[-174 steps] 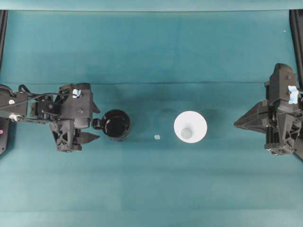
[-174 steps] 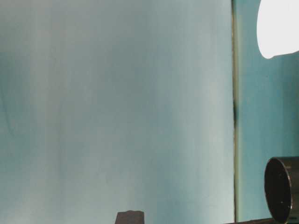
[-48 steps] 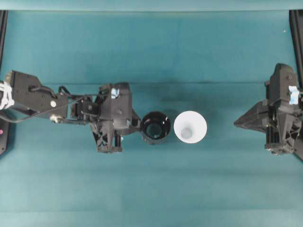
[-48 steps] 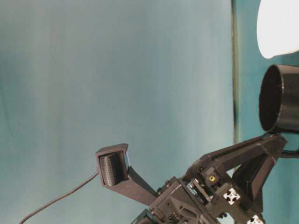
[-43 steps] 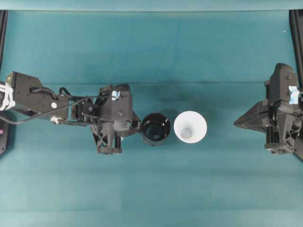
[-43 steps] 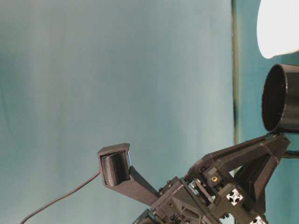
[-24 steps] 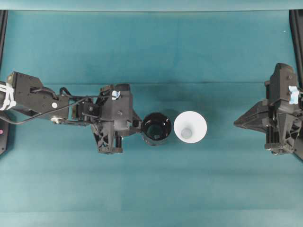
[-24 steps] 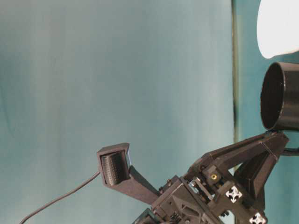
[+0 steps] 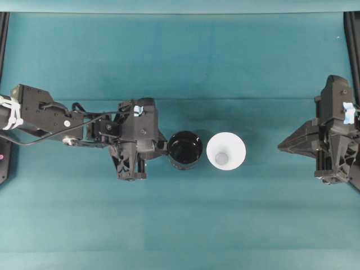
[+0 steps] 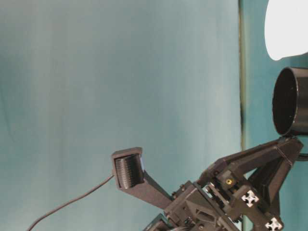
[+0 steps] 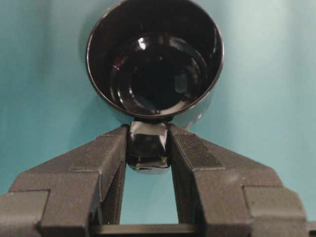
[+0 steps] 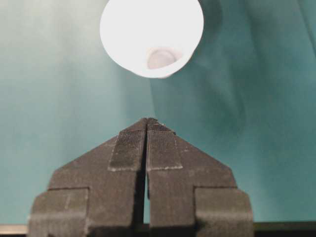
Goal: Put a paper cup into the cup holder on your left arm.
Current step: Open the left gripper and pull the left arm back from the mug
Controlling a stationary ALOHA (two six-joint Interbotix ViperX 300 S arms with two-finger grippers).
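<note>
Carrying holder [image 9: 185, 150] by handle, left claw [image 9: 159, 148] has drawn beside cup [image 9: 225, 151]; right claw [image 12: 146, 122] shut, empty, waiting.

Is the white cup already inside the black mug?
No, the overhead view shows the white cup standing on the table beside the black mug, which is empty.

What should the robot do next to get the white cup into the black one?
Probably the right gripper, shut and well clear, should open and reach toward the paper cup. The cup stands free on the table, while the left gripper already holds the cup holder by its handle right beside it.
</note>
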